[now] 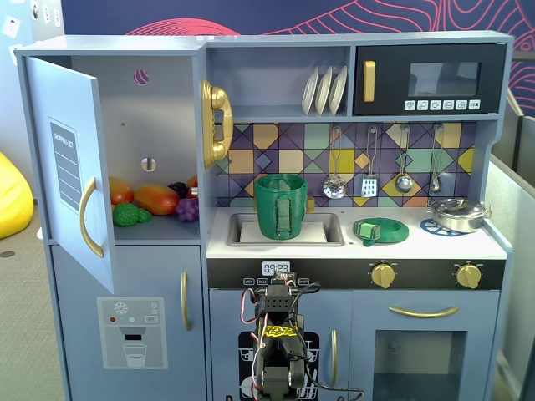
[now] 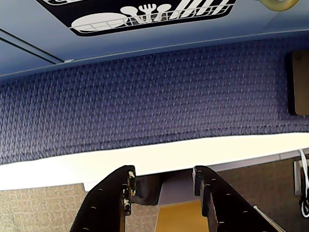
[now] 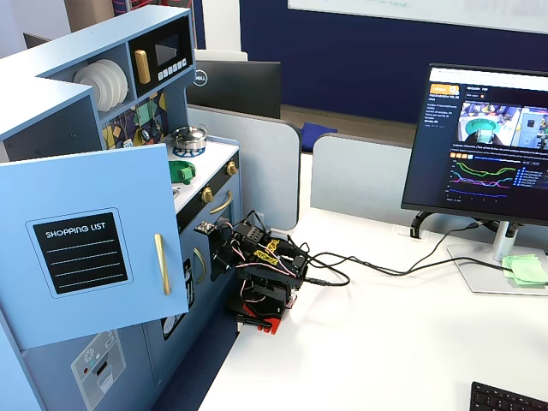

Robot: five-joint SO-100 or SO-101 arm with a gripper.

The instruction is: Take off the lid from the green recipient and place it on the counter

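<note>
Nothing seems left: the lid (image 1: 381,229) lies on the counter (image 1: 493,246), up and right of my claw (image 2: 163,182), beside the uncovered green recipient (image 1: 281,205). My claw hangs low, parted and empty.

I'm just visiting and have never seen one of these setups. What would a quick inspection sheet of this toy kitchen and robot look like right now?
Surface: white counter with a sink and a blue printed burner ring.
Job's things: green pot stands in the sink, open on top; green lid lies flat on the counter, right of the sink in a fixed view.
Clutter: silver pot on the burner; white plates on the shelf; toy fruit behind the open door.
Grippers: gripper open, empty, folded low in front of the kitchen.
Cables: black cables run across the white desk.
Surroundings: monitor on the desk; yellow toy phone.
</note>
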